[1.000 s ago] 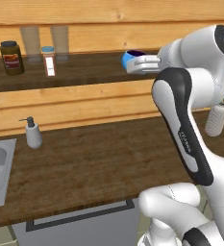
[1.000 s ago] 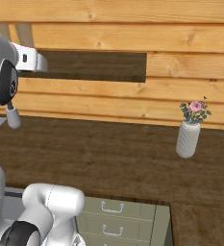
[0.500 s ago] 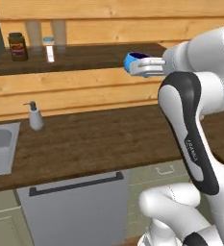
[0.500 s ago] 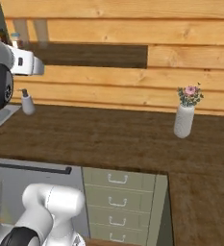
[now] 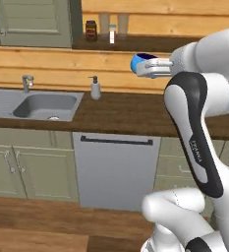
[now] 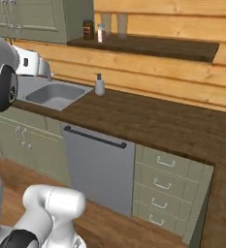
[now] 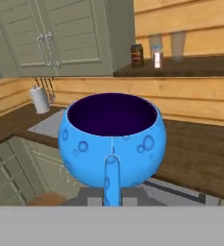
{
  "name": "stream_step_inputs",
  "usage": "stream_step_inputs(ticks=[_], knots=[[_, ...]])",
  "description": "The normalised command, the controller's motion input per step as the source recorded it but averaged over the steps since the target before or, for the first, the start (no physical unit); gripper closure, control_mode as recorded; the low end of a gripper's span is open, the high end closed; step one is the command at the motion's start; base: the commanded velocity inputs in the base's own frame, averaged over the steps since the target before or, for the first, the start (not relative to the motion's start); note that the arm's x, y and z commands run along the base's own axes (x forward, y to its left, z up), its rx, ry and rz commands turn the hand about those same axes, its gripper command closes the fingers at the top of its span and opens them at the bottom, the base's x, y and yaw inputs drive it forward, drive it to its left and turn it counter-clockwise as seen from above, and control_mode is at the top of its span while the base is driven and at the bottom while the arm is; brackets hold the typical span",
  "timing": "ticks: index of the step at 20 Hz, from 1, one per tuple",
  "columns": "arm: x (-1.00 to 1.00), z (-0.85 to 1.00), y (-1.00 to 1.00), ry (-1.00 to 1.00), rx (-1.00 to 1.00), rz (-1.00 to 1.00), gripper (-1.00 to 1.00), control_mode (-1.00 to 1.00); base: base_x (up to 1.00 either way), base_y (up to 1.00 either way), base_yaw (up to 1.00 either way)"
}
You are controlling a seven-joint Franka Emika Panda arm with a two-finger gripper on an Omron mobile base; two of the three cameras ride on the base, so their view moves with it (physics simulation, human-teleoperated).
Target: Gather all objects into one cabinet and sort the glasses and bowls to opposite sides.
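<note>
My gripper [image 5: 144,66] is shut on the small bright blue mug [image 5: 137,62] and holds it high, level with the wooden shelf [image 5: 135,43]. Seen from the hand, the mug [image 7: 112,139] sits upright and empty, with its dark inside showing, right above my gripper [image 7: 112,194]. The grey-green cabinet [image 5: 30,22] hangs at the upper left with its doors closed; it also appears as the cabinet [image 7: 60,38] beyond the mug. Two pale glasses [image 5: 113,21] stand on the shelf to the cabinet's right, and the same glasses [image 7: 166,44] show from the hand.
A dark jar [image 5: 91,30] and a small white bottle [image 5: 112,35] stand by the glasses. Below, the wooden counter [image 5: 130,110] carries a sink [image 5: 44,104], a faucet [image 5: 27,81] and a soap dispenser [image 5: 95,88]. A dishwasher [image 5: 116,172] and drawers [image 6: 168,186] sit underneath.
The base has backed away and turned, so the whole scene shifted: sink, cabinet and floor came into view. The blue mug stays held in the shut gripper.
</note>
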Motion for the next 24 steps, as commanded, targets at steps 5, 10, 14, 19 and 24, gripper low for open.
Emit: stream_step_inputs(ticks=[5, 10, 14, 19, 24], knots=[[0.0, 0.0, 0.0, 0.0, 0.0, 0.0, 1.0, 1.0, -0.6, 0.55, 0.69], [0.0, 0.0, 0.0, 0.0, 0.0, 0.0, 1.0, 1.0, -0.46, 0.78, 0.58], [0.0, 0.0, 0.0, 0.0, 0.0, 0.0, 1.0, 1.0, -0.21, 0.83, 0.46], [0.0, 0.0, 0.0, 0.0, 0.0, 0.0, 1.0, 1.0, -0.36, 0.98, 0.44], [0.0, 0.0, 0.0, 0.0, 0.0, 0.0, 1.0, 1.0, -0.39, 1.0, 0.39]])
